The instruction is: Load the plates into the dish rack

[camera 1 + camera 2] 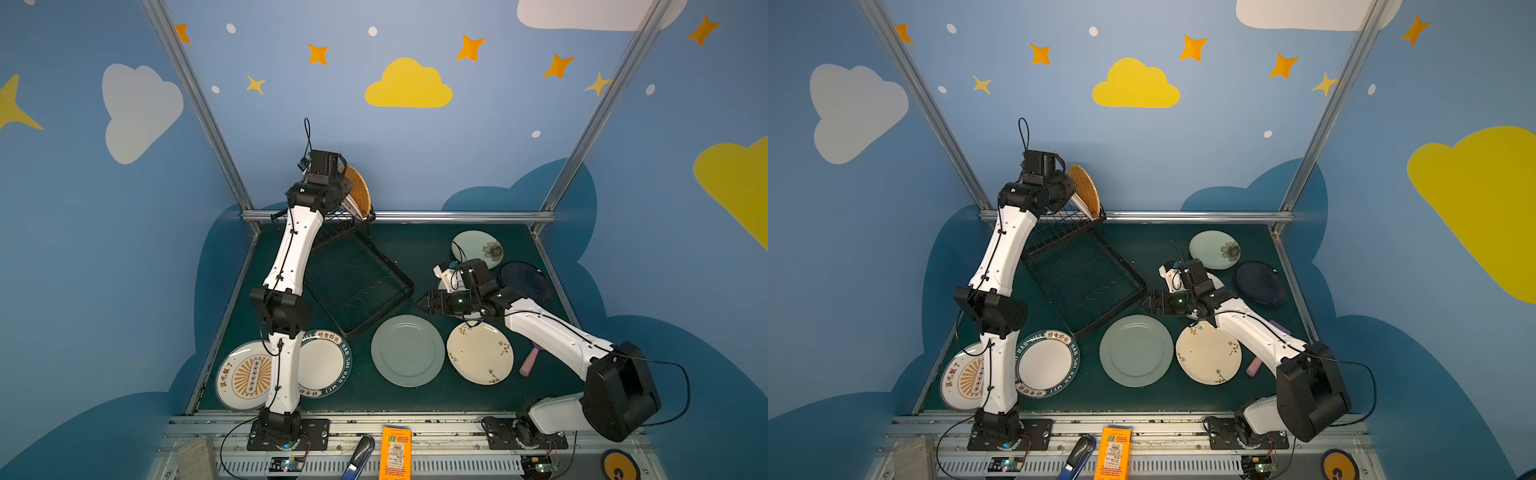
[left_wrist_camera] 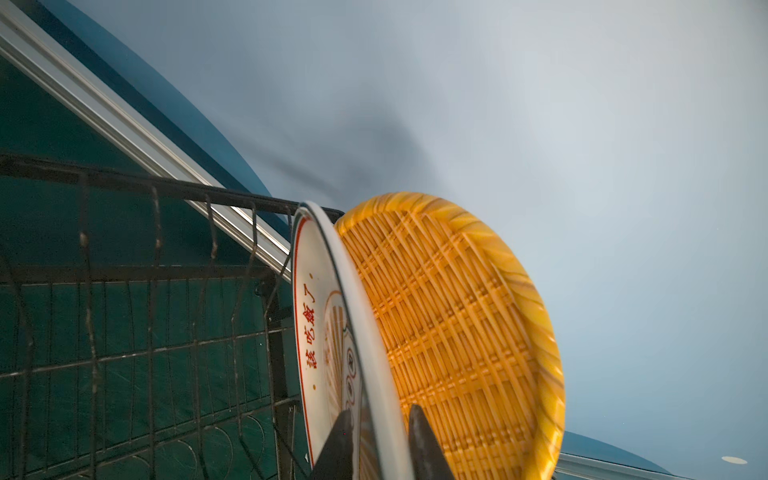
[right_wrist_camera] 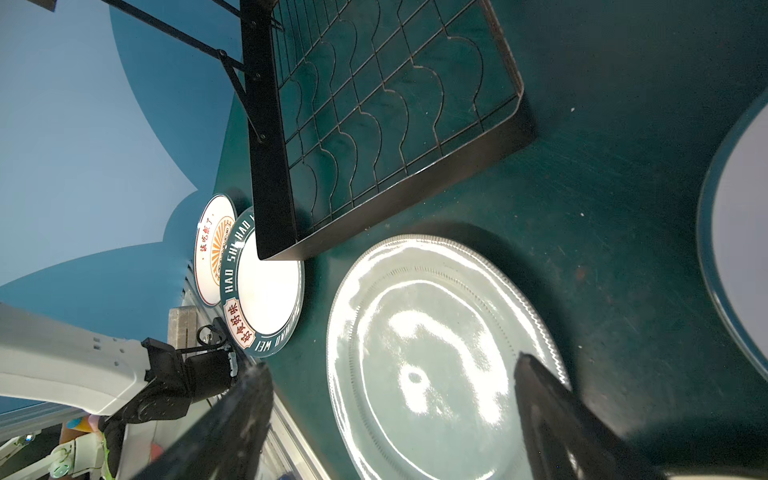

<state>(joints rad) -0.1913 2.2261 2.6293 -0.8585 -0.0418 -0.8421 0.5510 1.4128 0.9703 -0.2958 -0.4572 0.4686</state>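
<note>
step: release, judged; sunburst plate [image 2: 316, 332] stood in dish rack [image 1: 392, 262] beside woven plate [image 2: 449, 324] | left gripper [image 2: 380, 409] straddled its rim; clamped or loose, could not tell | right gripper [image 3: 390, 365] gaped over green plate [image 1: 407, 351] | next likely needed: straight left withdrawal; right rim pinch

The arms [image 1: 293, 249] had white shells, black joints, thin black cables [image 1: 277, 370]; left end effector [image 2: 380, 432] and right end effector [image 3: 395, 386] were black.

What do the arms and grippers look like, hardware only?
Left arm and right arm match: white link shells, black joint housings, small screw dots. Thin black cable runs along each. Left gripper and right gripper are black, with dark tapered fingers. No readable markings.
</note>
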